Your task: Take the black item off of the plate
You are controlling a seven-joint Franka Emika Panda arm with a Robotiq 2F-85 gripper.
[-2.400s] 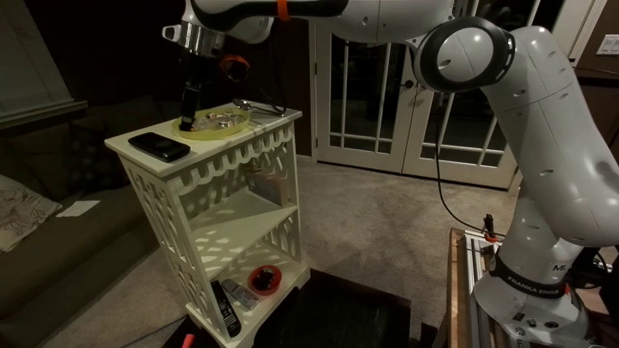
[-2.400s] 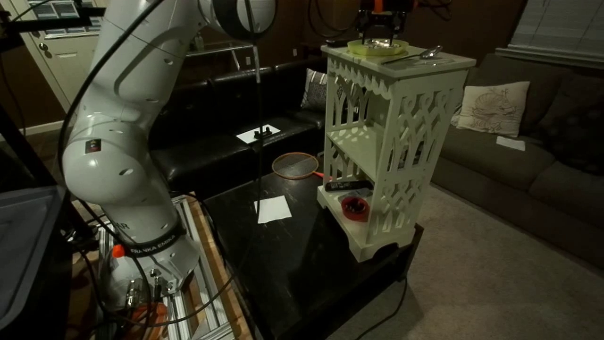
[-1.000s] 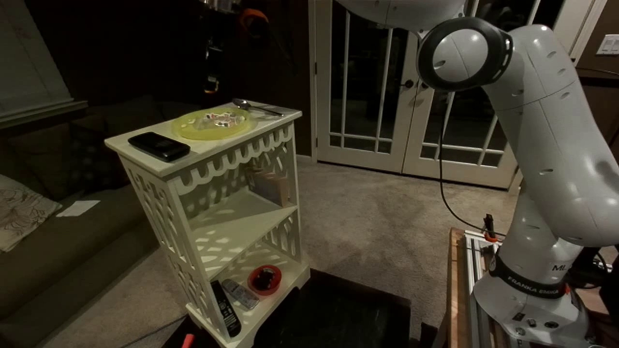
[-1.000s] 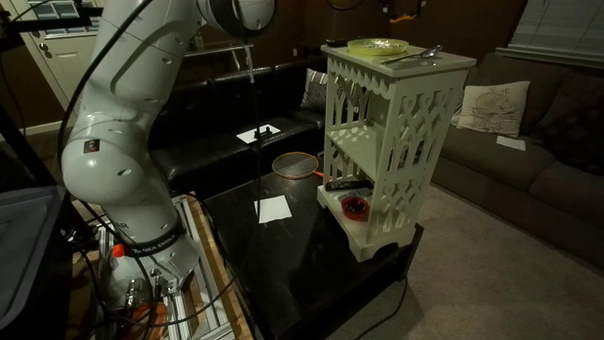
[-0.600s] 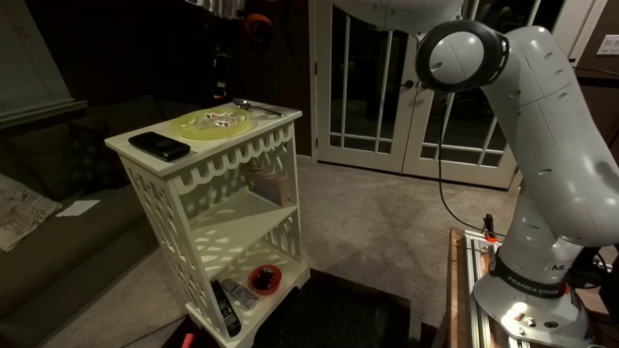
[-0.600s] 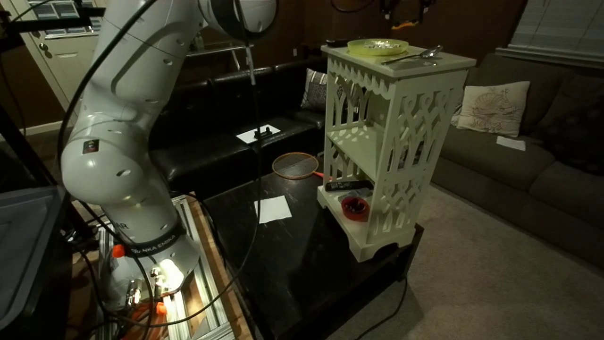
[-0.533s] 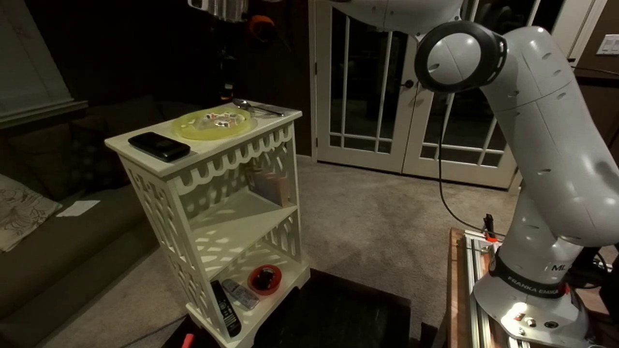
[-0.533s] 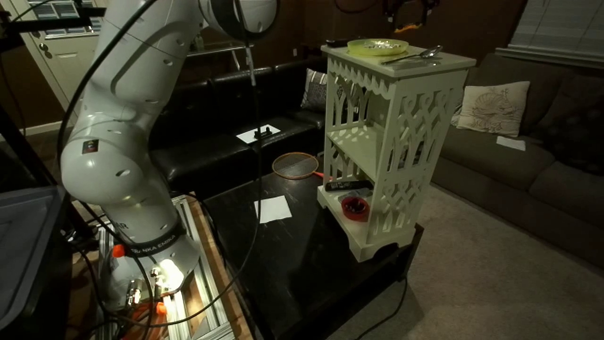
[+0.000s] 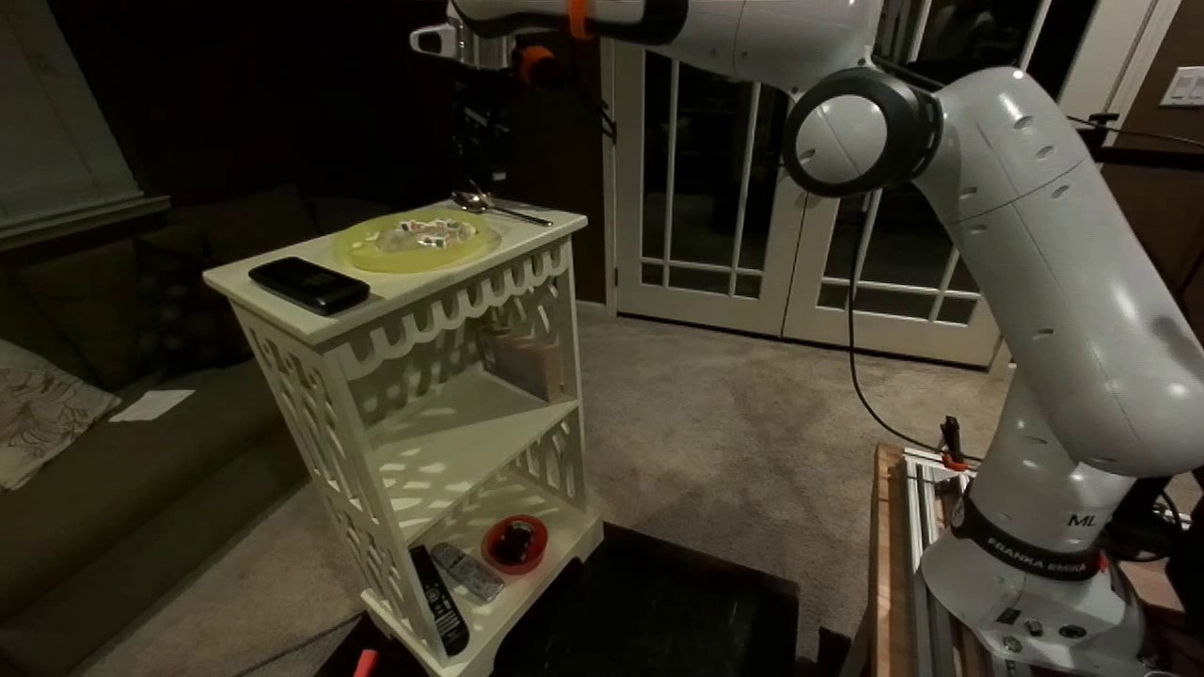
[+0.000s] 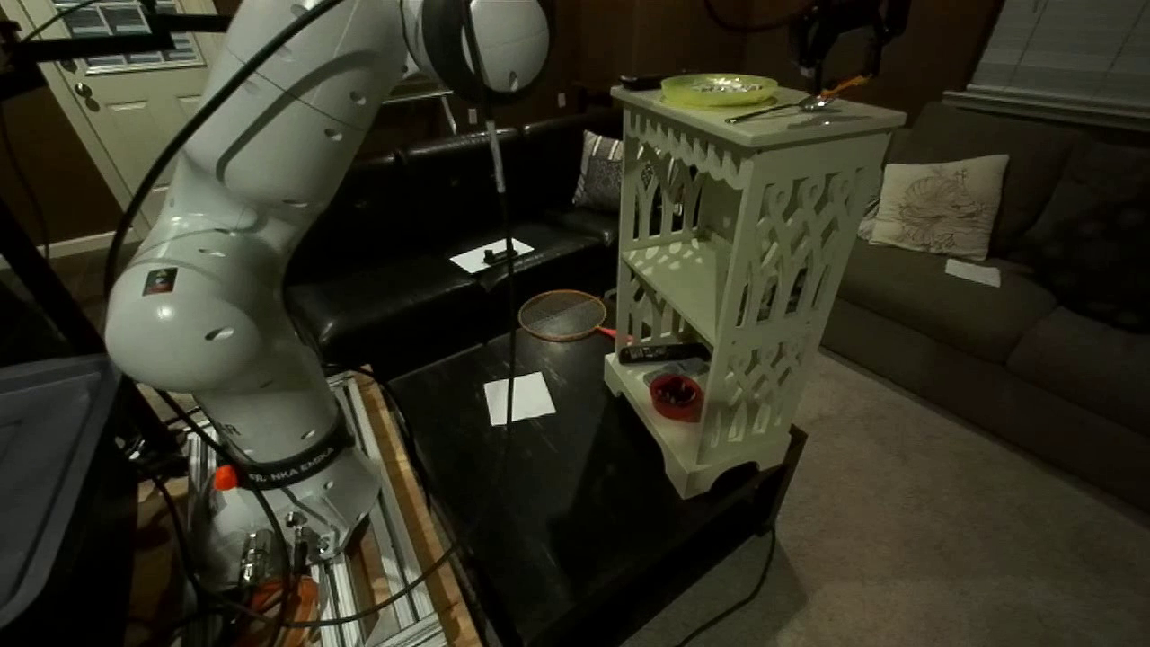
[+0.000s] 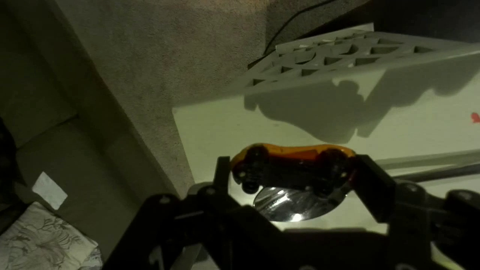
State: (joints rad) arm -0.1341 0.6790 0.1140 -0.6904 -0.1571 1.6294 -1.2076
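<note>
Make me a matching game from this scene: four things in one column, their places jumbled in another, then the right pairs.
Things
1. orange toy car
2. yellow plate
3. red bowl
4. cream cushion

Places
A. on a sofa
B. on top of the white stand
C. held in the gripper
D. on the stand's bottom shelf

Pairs: 1-C, 2-B, 3-D, 4-A

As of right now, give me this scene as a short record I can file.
Grasp: gripper closed on an orange-and-dark toy car
Position: car held above the table, near the spoon
Task status: car off the plate, not yet set down
On plate: small pieces, too small to name
Beside plate: flat black object, identity unclear
</note>
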